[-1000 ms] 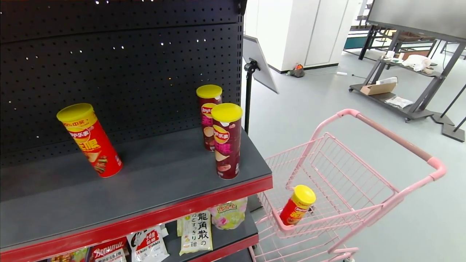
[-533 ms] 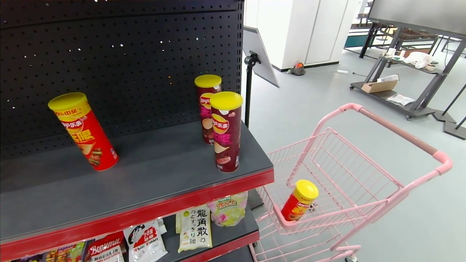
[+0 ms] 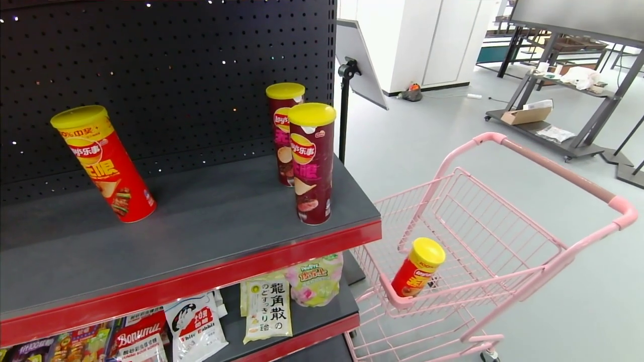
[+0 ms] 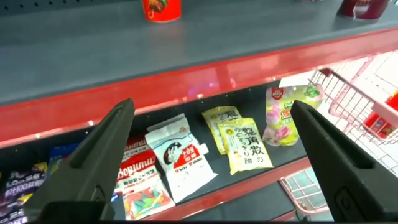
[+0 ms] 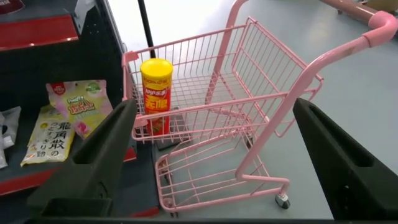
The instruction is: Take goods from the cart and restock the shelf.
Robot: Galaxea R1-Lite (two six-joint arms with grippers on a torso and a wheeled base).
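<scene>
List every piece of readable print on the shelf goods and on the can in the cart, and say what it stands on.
"Lay's": rear maroon chip can.
"乐事": front maroon chip can.
"龍角散": yellow-and-white sachet.
"White Rabbit": white bag.
Print on the red can in the pink cart: "乐事".

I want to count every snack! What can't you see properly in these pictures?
Back maroon can: head view, the front maroon can covers one side of it.
Red can in the cart: head view, the cart's pink rim hides its bottom.
Lower-shelf snack bags: head view, the shelf's red edge covers their tops; leftmost ones are cut off.
Red shelf can: left wrist view, cut off by the edge.
</scene>
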